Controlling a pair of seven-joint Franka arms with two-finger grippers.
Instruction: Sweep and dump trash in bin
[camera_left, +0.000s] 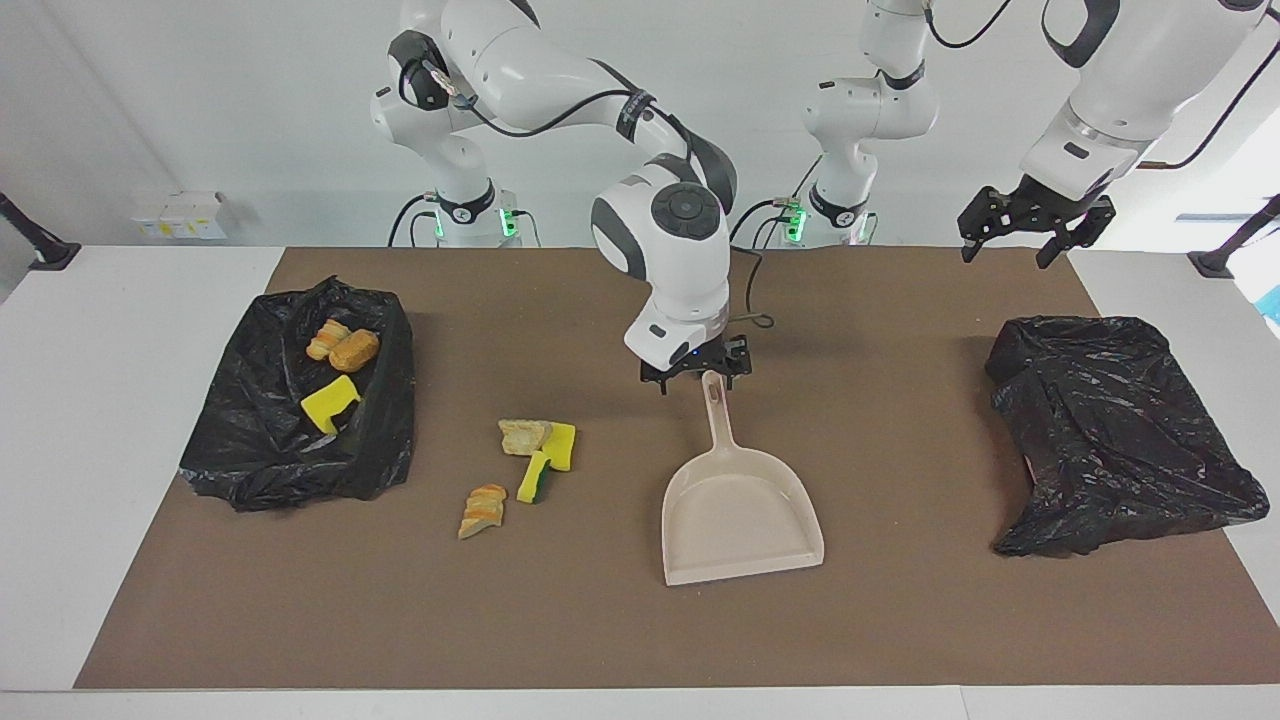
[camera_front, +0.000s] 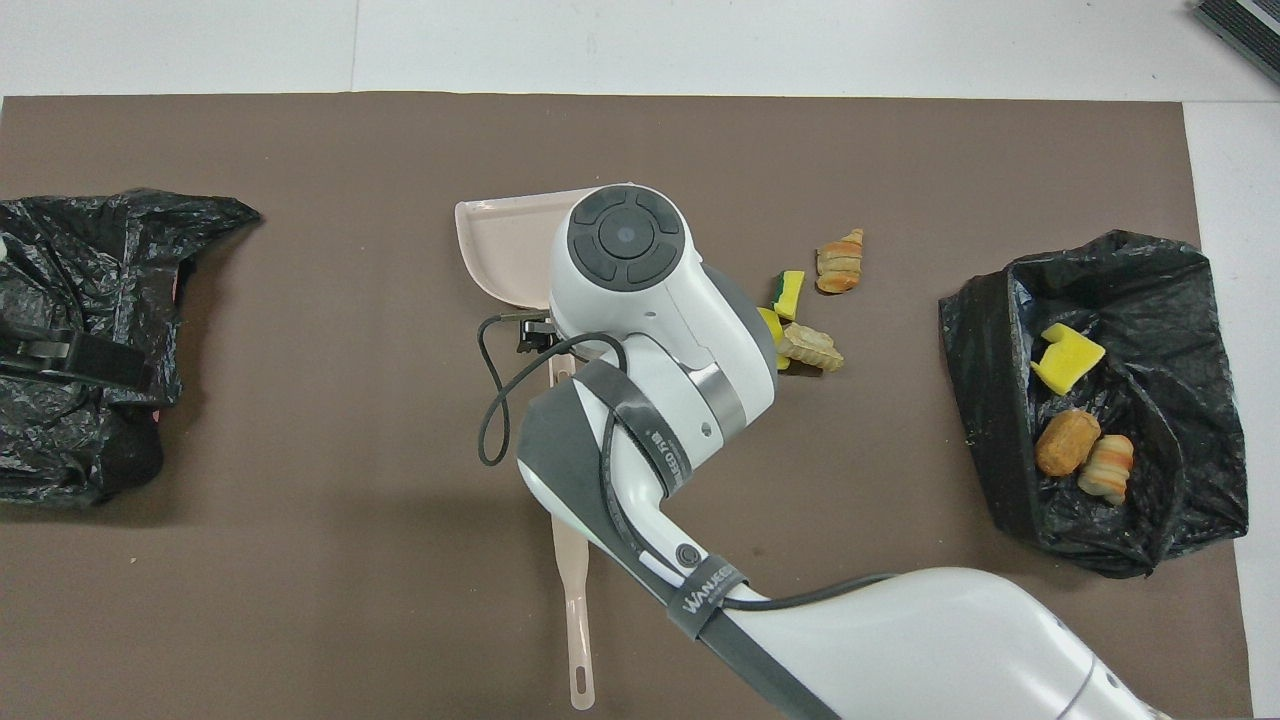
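Loose trash lies on the brown mat, between the dustpan and the open black bin bag holding more pieces. The right pincer hangs open over the dustpan's handle, gripping nothing. The left pincer waits open above the second bag

Strap on right arm, partly legible lettering "WANEE"

Right arm bent in a high arch over the counter's middle, wrist turned down, right gripper low with jaws spread and nothing between them, left arm waiting, raised at its own end, left gripper hanging with jaws apart
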